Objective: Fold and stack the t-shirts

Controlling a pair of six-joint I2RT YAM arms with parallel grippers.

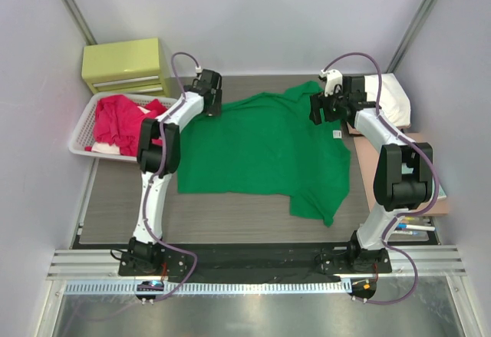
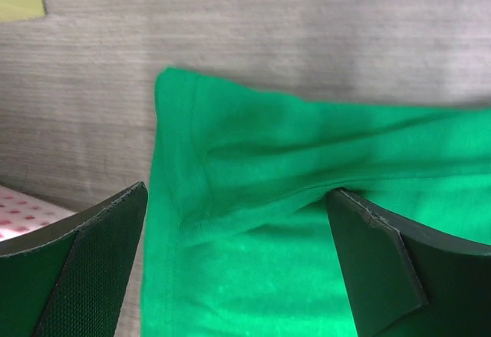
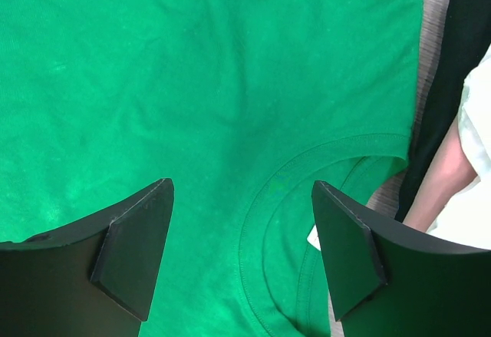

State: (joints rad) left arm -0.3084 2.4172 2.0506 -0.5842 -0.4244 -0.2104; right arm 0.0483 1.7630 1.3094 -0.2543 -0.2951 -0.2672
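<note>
Grey wood-grain table (image 1: 230, 222), pale walls (image 1: 253, 14)

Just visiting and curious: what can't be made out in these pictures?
- Top view: the left gripper covers a corner of the green t-shirt.
- Top view: red shirts bunched in the basket; number unclear.
- Right wrist view: neck label half behind the right gripper, print unreadable.
- Top view: right arm hides part of the white pile.
</note>
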